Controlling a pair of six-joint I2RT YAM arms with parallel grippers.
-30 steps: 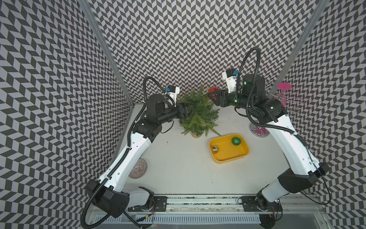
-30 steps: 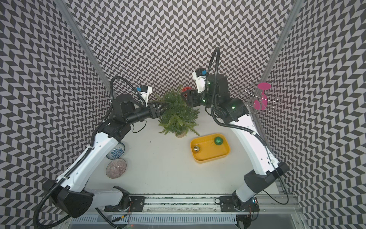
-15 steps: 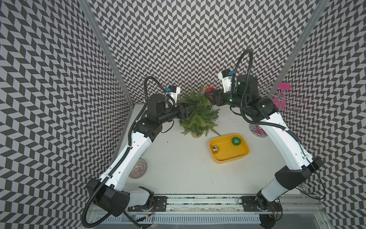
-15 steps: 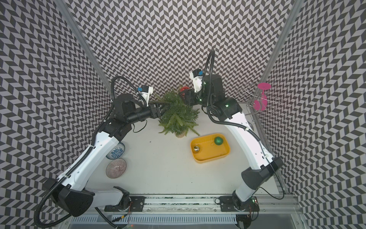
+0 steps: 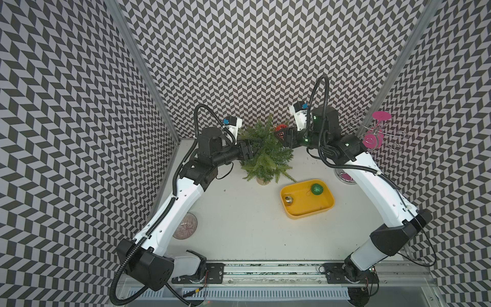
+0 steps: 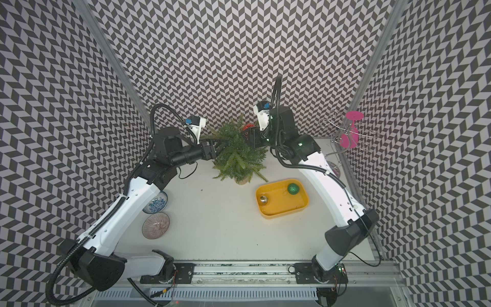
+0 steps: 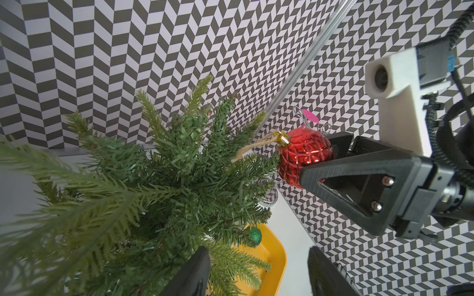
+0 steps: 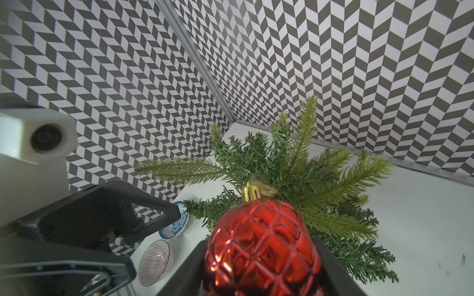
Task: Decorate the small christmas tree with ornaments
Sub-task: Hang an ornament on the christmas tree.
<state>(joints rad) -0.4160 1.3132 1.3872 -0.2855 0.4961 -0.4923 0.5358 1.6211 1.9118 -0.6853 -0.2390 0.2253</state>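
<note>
The small christmas tree [image 5: 265, 156] [image 6: 239, 159] stands upright at the back of the table. My right gripper [image 8: 261, 258] [image 5: 283, 135] is shut on the red patterned ornament [image 8: 261, 246] [image 7: 305, 156], held high against the tree's right side. Its twine loop [image 7: 254, 146] reaches over the branch tips. My left gripper [image 7: 259, 271] [image 5: 249, 151] is open at the tree's left side, with a frond beside one finger. The green ornament [image 5: 317, 189] [image 7: 254, 236] and the gold ornament [image 5: 288, 200] lie in the yellow tray [image 5: 308, 212].
A silver wire rack with pink glasses [image 5: 377, 130] stands at the back right, behind my right arm. A striped bowl [image 6: 155, 226] and a blue patterned bowl [image 6: 158, 203] sit by my left arm. Chevron-patterned walls close in the back and sides.
My right gripper has carried the red ornament down and closer to the treetop. The left arm has stayed where it was.
</note>
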